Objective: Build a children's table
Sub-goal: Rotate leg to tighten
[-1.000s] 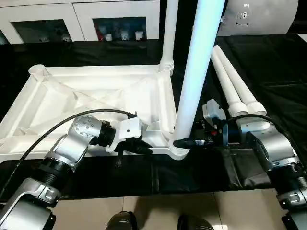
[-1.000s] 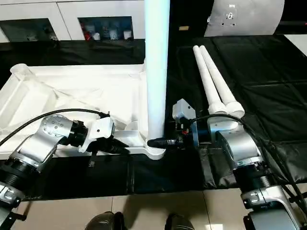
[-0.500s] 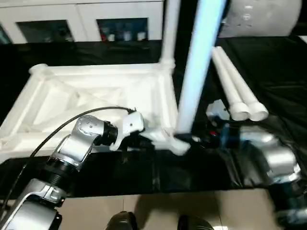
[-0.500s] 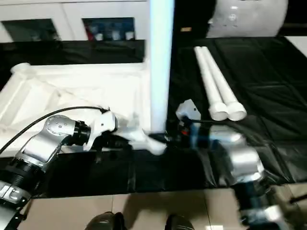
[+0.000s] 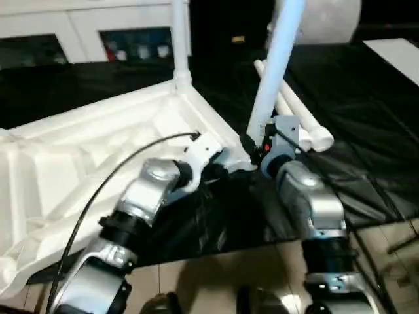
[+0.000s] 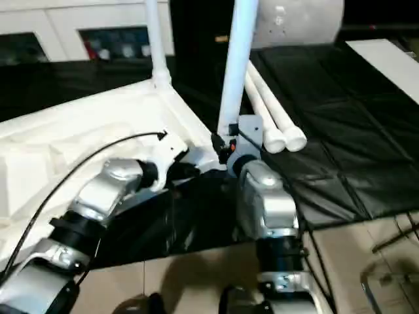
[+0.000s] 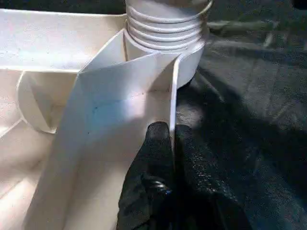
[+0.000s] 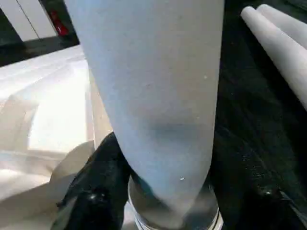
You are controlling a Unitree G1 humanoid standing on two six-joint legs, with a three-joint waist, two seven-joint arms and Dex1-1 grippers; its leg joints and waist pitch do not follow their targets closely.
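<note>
Here, one white table top [image 5: 98, 150] is lying underside-up on the black-covered bench [image 5: 366, 118], with two legs standing in its corner sockets [image 5: 281, 52] [image 5: 180, 39] and two spare legs [image 6: 272, 108] lying beside it. The left end effector [image 7: 170, 143] is pinching the rim; the right end effector [image 8: 163, 191] is gripping the near leg. White cabinets [image 5: 85, 26] are lining the back wall.

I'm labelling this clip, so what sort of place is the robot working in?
Probably an indoor lab or workshop: a work surface under a black cloth, white cabinets with glass doors along the back wall, and a tiled floor below. The upturned children's table lies on the cloth.
</note>
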